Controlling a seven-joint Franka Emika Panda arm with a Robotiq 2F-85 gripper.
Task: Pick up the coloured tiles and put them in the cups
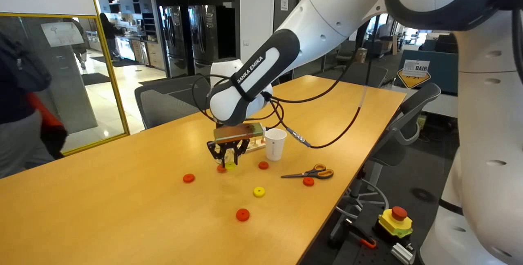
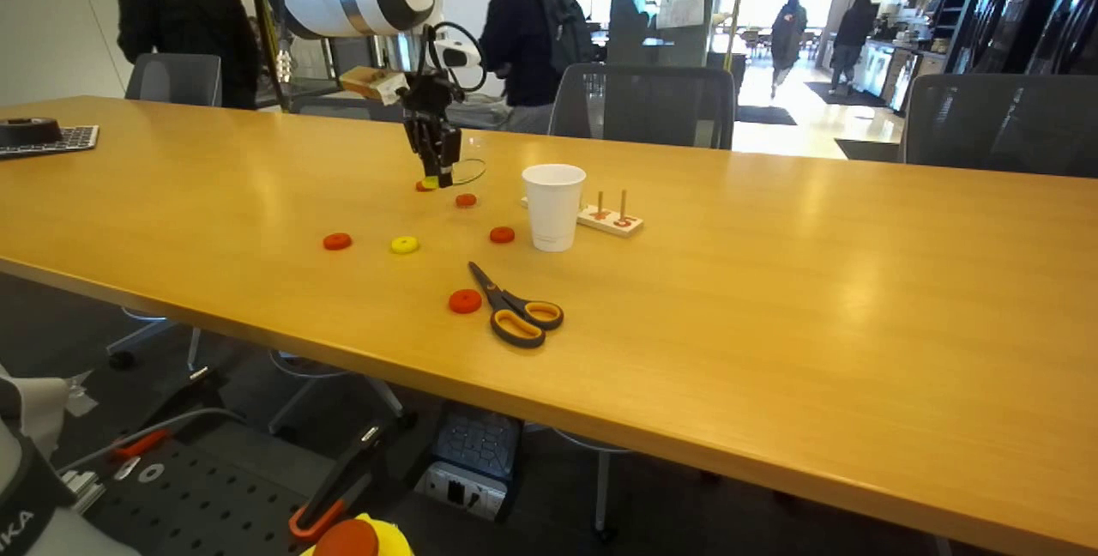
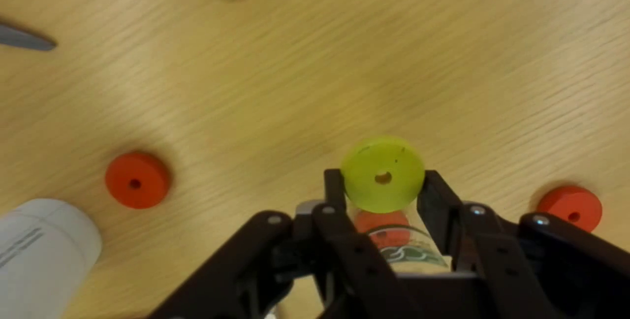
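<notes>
My gripper (image 3: 382, 181) is shut on a yellow tile (image 3: 376, 159), held above the table; it shows in both exterior views (image 1: 229, 162) (image 2: 443, 182). The clear cup (image 3: 411, 255), with a green band, is partly hidden by my fingers. A red tile (image 3: 374, 218) shows under the held tile, partly through the cup's wall; I cannot tell if it lies inside. The white cup (image 1: 275, 144) stands upright beside them. Other red tiles (image 1: 188, 178) (image 1: 263, 165) (image 1: 242, 215), another red tile (image 2: 465, 301) by the scissors and a second yellow tile (image 1: 259, 192) lie on the table.
Orange-handled scissors (image 2: 519, 316) lie near the table's edge. A wooden peg board (image 2: 611, 220) lies behind the white cup. A keyboard (image 2: 77, 138) with a black roll (image 2: 30, 131) is at the far end. Chairs (image 1: 171, 101) stand around the table.
</notes>
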